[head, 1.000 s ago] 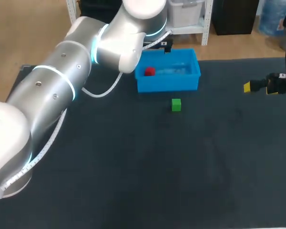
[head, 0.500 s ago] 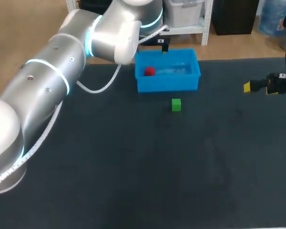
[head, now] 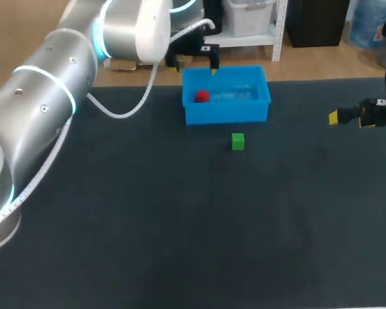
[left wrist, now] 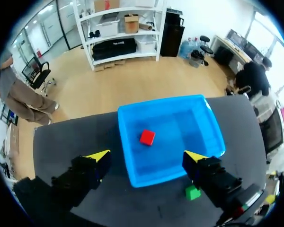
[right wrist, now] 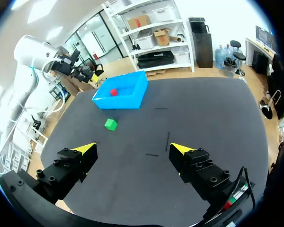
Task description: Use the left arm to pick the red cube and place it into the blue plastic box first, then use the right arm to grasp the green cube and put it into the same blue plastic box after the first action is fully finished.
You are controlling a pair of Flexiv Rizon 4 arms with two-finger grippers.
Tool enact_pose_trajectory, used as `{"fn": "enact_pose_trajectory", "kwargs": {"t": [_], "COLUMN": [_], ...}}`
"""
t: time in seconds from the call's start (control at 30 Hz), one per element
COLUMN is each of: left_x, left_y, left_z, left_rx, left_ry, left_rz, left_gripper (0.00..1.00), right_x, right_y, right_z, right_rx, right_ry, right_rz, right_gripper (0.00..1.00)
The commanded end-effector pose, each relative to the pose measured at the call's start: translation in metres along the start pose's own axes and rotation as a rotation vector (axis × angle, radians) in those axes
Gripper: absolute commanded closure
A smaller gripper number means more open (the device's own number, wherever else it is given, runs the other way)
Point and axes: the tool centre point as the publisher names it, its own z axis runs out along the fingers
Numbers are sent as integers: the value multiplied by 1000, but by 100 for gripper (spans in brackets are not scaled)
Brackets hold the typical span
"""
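Two hands, both spread wide and empty. The left hand [left wrist: 146, 156] hangs above the blue plastic box [left wrist: 156, 176]. The green cube [left wrist: 192, 192] sits on the bench [left wrist: 61, 137] well below the left hand, outside the box. The red cube [left wrist: 147, 137] lies inside the box, ahead of the finger gap. The right hand [right wrist: 132, 148] hovers over the bench; the green cube is well ahead, the box beyond it.
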Motion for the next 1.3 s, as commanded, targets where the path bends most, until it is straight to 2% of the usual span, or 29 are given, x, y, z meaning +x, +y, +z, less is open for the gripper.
{"fn": "enact_pose_trajectory", "kwargs": {"t": [0.03, 0.3, 0.73, 1.3], "left_x": [3, 18, 42, 85], "left_y": [5, 9, 20, 40], "left_z": [-11, -29, -59, -94], "left_rx": [15, 66, 197, 284], "left_ry": [89, 57, 4, -28], "left_rz": [17, 66, 128, 211], "left_gripper": [0, 0, 0, 0], "right_x": [0, 0, 0, 0], "right_y": [0, 0, 0, 0], "right_z": [0, 0, 0, 0], "right_rx": [1, 1, 1, 1], "right_ry": [1, 1, 1, 1], "right_rz": [0, 0, 0, 0], "right_gripper": [0, 0, 0, 0]}}
